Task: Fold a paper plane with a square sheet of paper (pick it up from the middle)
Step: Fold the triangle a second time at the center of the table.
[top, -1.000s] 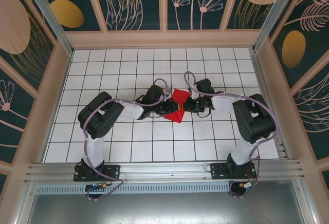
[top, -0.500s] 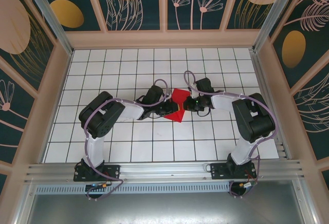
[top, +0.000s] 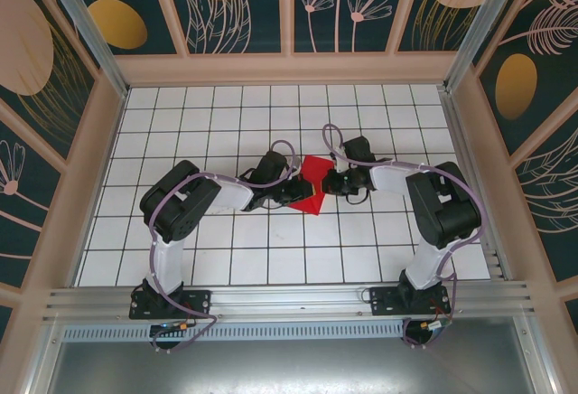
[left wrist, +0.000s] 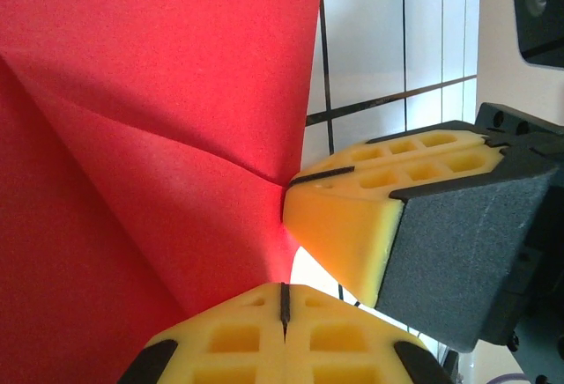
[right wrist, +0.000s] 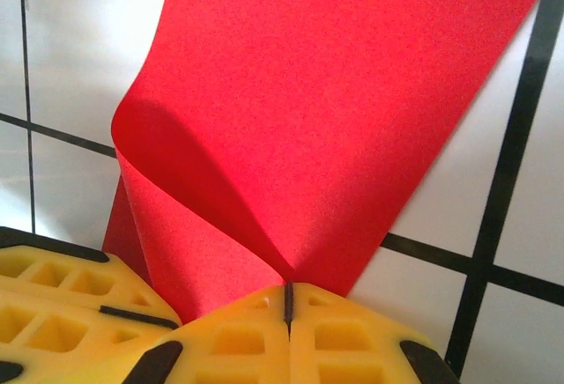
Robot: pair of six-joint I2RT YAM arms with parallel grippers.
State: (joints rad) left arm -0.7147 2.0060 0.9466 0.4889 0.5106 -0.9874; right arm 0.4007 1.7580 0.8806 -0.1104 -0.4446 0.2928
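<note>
Right hand [top: 330,183] has edged left to meet left hand [top: 289,190] above mid-table [top: 226,258]; both stay clenched on the square sheet of paper [top: 312,182] at its middle; its lobes stay bunched, so the centre fold looks underway.

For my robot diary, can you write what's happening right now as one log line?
left gripper: shut on red paper | right gripper: shut on red paper | state: creased, curled, plane unfinished
</note>
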